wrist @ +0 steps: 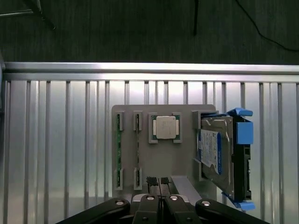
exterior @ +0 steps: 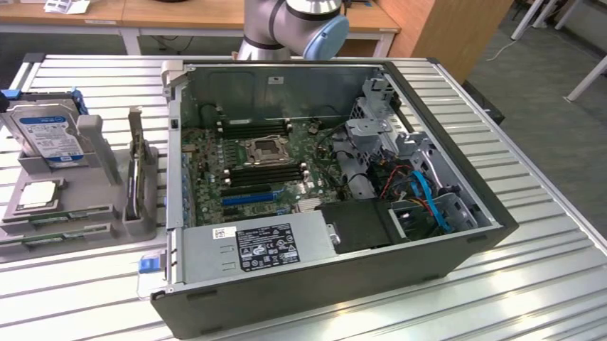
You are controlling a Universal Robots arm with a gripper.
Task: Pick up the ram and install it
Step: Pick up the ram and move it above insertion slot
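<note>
Standing edgewise: thin green ram (wrist: 118, 150)

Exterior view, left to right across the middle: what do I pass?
Silver hard drive with blue-white label, dark upright expansion card, square metal CPU socket on the green motherboard, blue cables.

1. the table (exterior: 541, 213) is silver metal, ribbed in long parallel slats.
2. the holder (wrist: 182, 158) on it is plain grey.
3. the ram (wrist: 118, 150) is green.
4. the processor (wrist: 166, 127) is silver.
5. the hard drive (wrist: 212, 149) is silver with a blue-and-white label, in a bright blue bracket (wrist: 244, 132).
6. the computer case (exterior: 379, 284) is dark grey; its motherboard (exterior: 204, 138) is green with black and blue slots.
7. the power supply (exterior: 204, 245) is light grey with a black label printed in white.
8. the cables (exterior: 431, 202) are blue.
9. the arm (exterior: 275, 21) is silver-grey with a pale blue cap.
10. the gripper (wrist: 158, 180) is black.
</note>
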